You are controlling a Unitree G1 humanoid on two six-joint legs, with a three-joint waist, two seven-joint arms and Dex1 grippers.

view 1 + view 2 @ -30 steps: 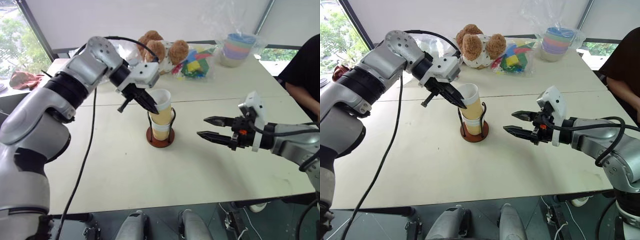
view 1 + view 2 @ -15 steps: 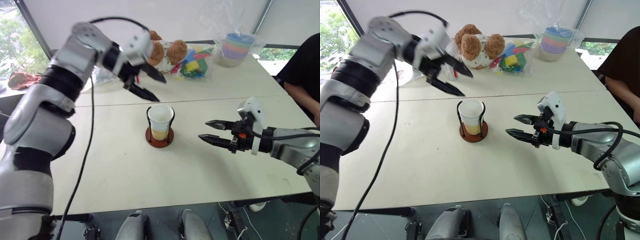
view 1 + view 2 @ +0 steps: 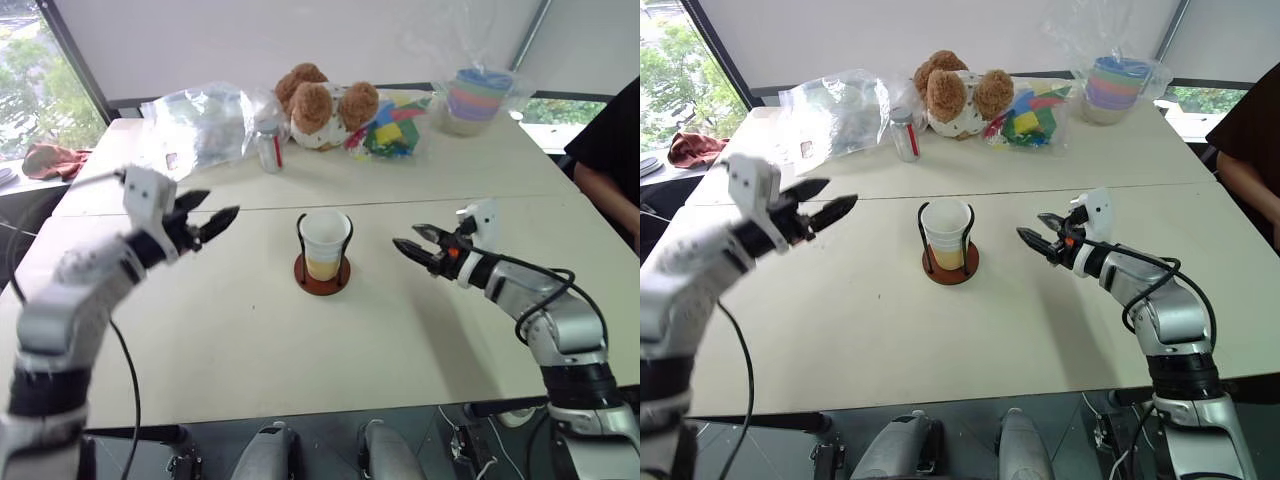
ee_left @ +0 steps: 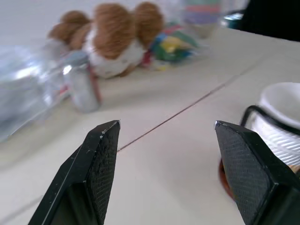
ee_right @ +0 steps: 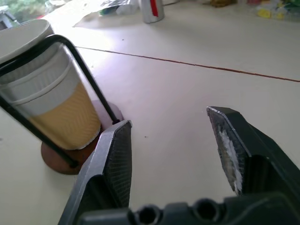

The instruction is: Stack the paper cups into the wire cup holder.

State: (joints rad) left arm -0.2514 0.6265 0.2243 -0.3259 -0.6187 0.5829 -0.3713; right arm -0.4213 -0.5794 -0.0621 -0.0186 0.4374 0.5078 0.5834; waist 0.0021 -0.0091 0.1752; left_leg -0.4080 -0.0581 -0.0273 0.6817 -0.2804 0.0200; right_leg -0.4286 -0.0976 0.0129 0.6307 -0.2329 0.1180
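Nested white-rimmed, yellow-orange paper cups (image 3: 324, 243) upright inside the wire cup holder (image 3: 322, 270) with its round dark-red disc base and thin black upright loops, on the pale tabletop (image 3: 300, 350), about midway between the two pincers. Left gripper (image 3: 213, 222) off to the holder's left, well apart from it, black fingers spread wide and empty, pointing roughly level toward the cups; in the left wrist view, cup rim and a black wire loop just past one fingertip (image 4: 234, 140), nothing between the fingers but bare table. Right gripper (image 3: 414, 243) on the holder's other side, nearer to it yet still apart, fingers parted and empty, tips aimed at the cups; in the right wrist view, the stack leaning within the wire loops beside one finger (image 5: 117, 159), ridged white sleeve above the orange body. Beyond both pincers, at the far edge of the table: brown plush bear (image 3: 322, 100), small silver can with a red label (image 3: 268, 148), crumpled clear plastic bag (image 3: 200, 120), colourful toy blocks in plastic (image 3: 390, 125), stack of pastel bowls in clear wrap (image 3: 478, 95). A person's dark sleeve (image 3: 610, 140) past the right gripper, at the table's side.
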